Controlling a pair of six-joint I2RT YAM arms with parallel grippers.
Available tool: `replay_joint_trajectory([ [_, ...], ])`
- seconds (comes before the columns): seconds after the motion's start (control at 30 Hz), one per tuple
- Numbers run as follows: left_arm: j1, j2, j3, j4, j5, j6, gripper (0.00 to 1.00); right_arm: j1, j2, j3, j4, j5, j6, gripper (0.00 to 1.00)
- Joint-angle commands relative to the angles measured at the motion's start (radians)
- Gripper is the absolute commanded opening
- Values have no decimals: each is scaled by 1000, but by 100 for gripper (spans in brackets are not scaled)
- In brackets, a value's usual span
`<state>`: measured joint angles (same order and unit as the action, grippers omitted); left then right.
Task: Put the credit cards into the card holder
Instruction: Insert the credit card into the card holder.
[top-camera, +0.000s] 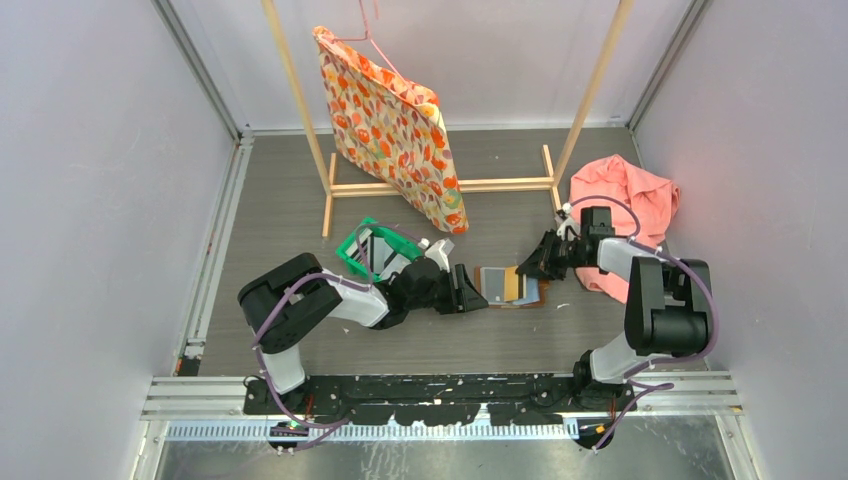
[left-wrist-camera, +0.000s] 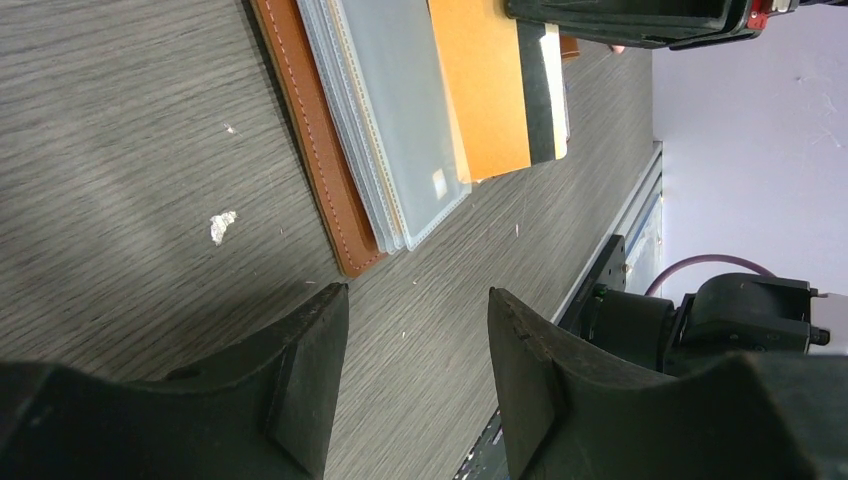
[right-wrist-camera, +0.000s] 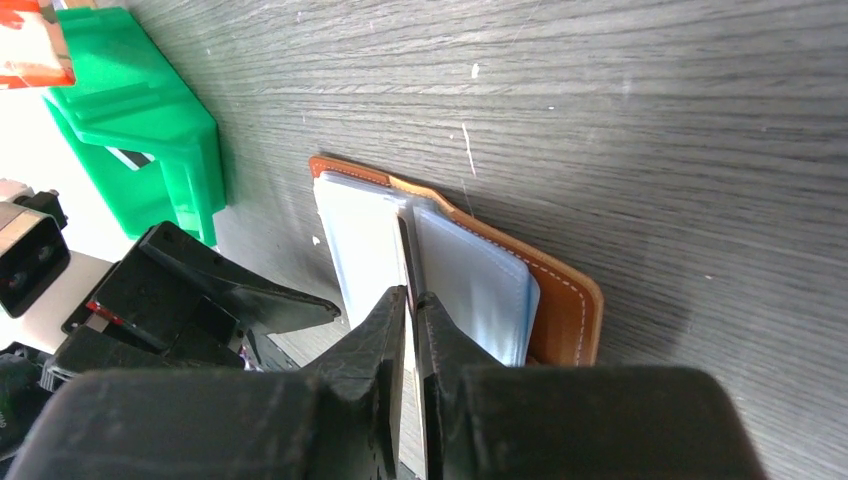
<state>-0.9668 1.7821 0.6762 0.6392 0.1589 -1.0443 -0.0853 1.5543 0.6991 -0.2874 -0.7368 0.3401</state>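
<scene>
The card holder (top-camera: 489, 284) lies open on the table, brown leather (right-wrist-camera: 572, 300) with clear sleeves (left-wrist-camera: 390, 110) fanned on top. A gold-yellow card (left-wrist-camera: 485, 90) is held over the sleeves, and a black stripe runs along its edge. My right gripper (right-wrist-camera: 413, 295) is shut on this card (right-wrist-camera: 402, 245), seen edge-on and held upright over the middle of the sleeves. In the top view that gripper (top-camera: 535, 262) sits at the holder's right end. My left gripper (left-wrist-camera: 415, 300) stands open and empty just off the holder's near corner, at its left end (top-camera: 470, 290).
A green plastic bin (top-camera: 368, 250) stands behind the left gripper. A pink cloth (top-camera: 625, 195) lies at the back right beside the right arm. A wooden rack (top-camera: 440, 185) with a patterned bag (top-camera: 395, 125) hanging from it spans the back.
</scene>
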Motion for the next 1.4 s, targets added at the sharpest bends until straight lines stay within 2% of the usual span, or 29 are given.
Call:
replay_joint_trajectory([
  [0.0,5,-31,-6,44,7,-3,55,5,-62,-13,21,15,8,14],
  [0.63,8,-32,-3,43,17,-2,55,35,4,2,-2,30,15,11],
  [1.37,17,-14,13,6,32,-32,52,131,-1,43,-39,25,-43,18],
])
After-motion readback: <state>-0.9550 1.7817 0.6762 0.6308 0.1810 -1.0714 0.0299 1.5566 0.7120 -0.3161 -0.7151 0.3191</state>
